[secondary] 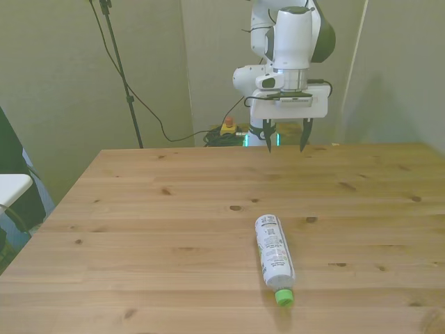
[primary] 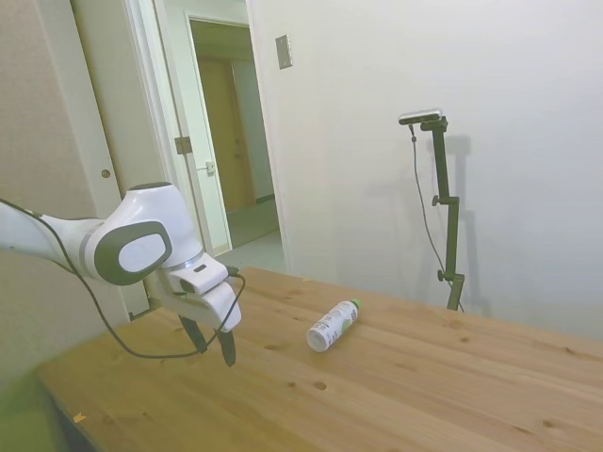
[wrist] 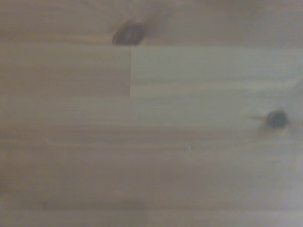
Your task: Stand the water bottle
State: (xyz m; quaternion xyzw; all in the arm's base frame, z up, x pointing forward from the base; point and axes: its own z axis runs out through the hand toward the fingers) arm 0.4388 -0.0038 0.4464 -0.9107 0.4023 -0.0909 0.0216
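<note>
I see the water bottle point(secondary: 273, 259) lying flat on the table point(secondary: 153, 229). My gripper point(secondary: 285, 145) hangs released above the far edge, well apart from it.

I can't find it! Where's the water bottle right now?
The water bottle lies on its side on the wooden table, in the front view's lower middle, green cap toward the near edge, well apart from the open end effector.

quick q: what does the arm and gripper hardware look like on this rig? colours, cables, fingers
White glossy Franka arm with rounded shells and a grey oval cap on the joint. A thin black cable loops along it to the wrist. The gripper has a white boxy body with two slim dark fingers pointing down. No readable markings visible.
</note>
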